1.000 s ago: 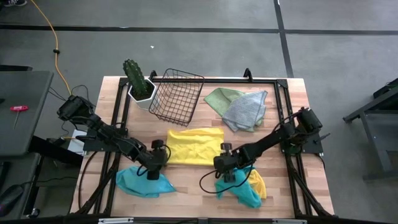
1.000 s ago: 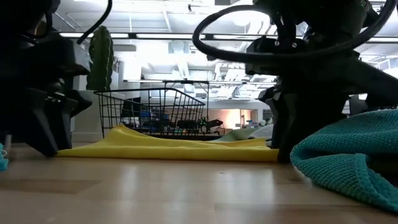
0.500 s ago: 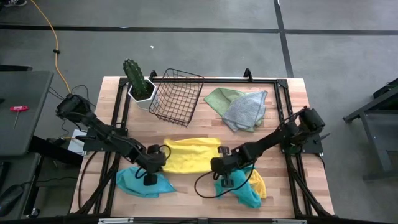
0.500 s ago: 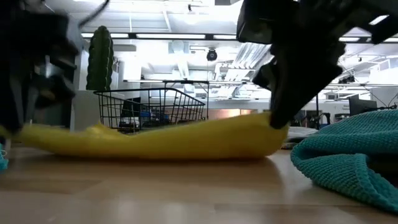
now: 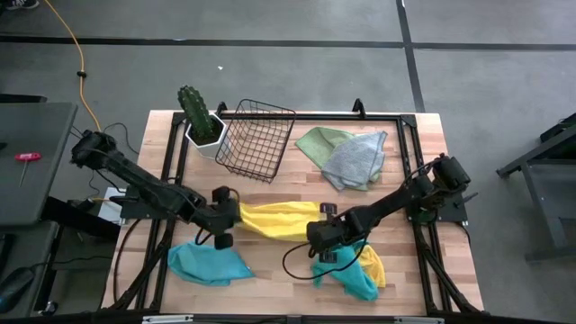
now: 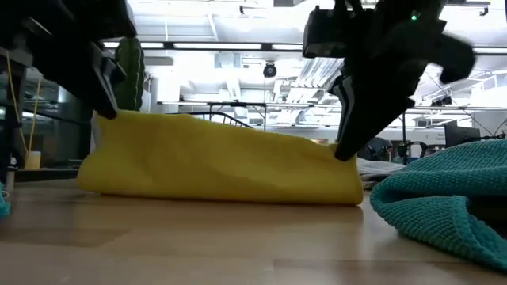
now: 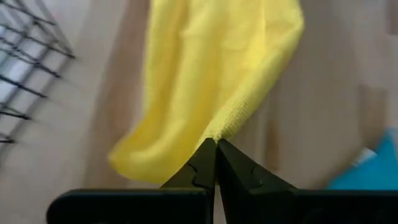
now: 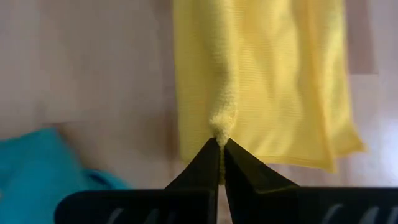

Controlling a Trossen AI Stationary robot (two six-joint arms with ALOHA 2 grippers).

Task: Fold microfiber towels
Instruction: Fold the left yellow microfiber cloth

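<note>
Change: since a second earlier, both hands had closed on the yellow towel point(image 5: 274, 220) and lifted its near edge off the table point(image 5: 396, 184).
Left hand point(image 7: 216, 146): pinched one corner of the yellow towel.
Right hand point(image 8: 221, 144): pinched the other corner.
Yellow towel: hung bunched between the hands, mid-table, lower edge touching the wood.
Other towels: teal towel point(image 5: 207, 264) near the front left; teal and yellow towels point(image 5: 364, 274) front right; green and grey towels point(image 5: 346, 155) beside the wire basket point(image 5: 256, 138).

Bare table point(image 5: 270, 256) between teal towels point(image 5: 209, 265); wire basket point(image 5: 256, 139) blocks far side.
</note>
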